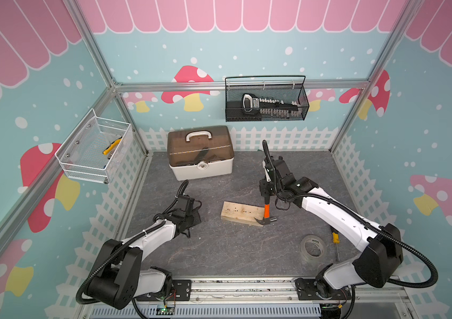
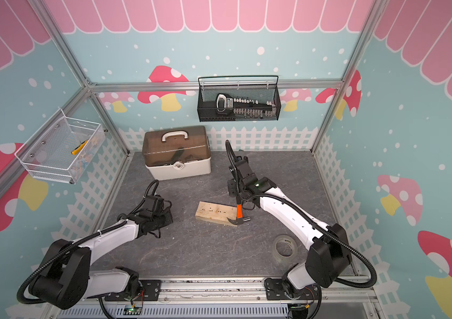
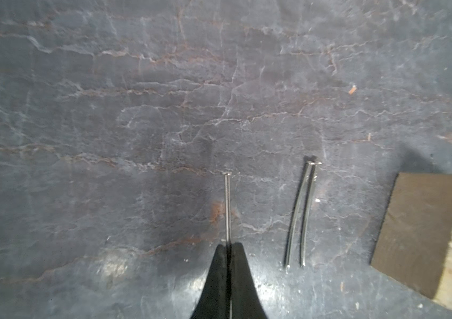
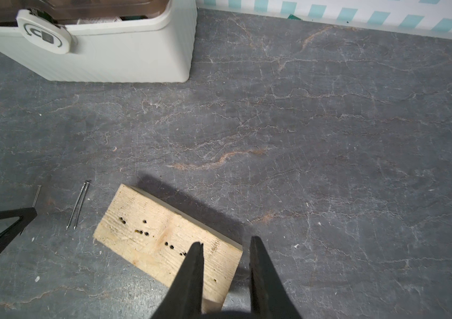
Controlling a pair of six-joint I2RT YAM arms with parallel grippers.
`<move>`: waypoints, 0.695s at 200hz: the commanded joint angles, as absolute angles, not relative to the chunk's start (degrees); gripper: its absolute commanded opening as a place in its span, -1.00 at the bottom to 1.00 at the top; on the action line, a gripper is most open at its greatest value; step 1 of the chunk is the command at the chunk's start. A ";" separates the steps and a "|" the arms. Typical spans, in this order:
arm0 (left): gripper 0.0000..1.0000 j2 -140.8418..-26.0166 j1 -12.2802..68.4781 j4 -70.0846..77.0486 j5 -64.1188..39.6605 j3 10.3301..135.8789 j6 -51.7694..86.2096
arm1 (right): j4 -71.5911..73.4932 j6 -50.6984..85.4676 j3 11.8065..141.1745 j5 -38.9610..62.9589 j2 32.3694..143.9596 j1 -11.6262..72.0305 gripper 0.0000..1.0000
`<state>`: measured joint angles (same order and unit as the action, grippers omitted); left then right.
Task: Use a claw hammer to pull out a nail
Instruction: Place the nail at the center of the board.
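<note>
Left wrist view: the left end effector (image 3: 228, 245) is pinched tight on one nail (image 3: 227, 204), down by the desk (image 1: 219, 248), near two loose nails (image 3: 294, 215). The block (image 1: 242, 212) shows only empty holes. The right end effector (image 1: 265, 194) grips the hammer (image 1: 266, 211) upright, its head at the block's corner. The pulling looks done, and I think the nail just needs putting down.

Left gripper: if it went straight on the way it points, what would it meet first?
Probably bare table beyond its held nail; left gripper looks tilted down, though depth is unclear. Loose nails and wood block sit aside.
</note>
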<state>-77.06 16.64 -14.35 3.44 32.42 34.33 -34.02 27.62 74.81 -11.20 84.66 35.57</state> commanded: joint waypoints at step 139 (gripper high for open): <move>-0.72 -83.35 15.73 -14.37 0.10 36.84 34.97 | -35.35 27.63 69.78 -11.34 89.80 29.01 -1.00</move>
<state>-83.37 16.14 -13.93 1.39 35.68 34.22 -37.17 27.90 70.24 -11.97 86.30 30.00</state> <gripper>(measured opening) 0.103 0.242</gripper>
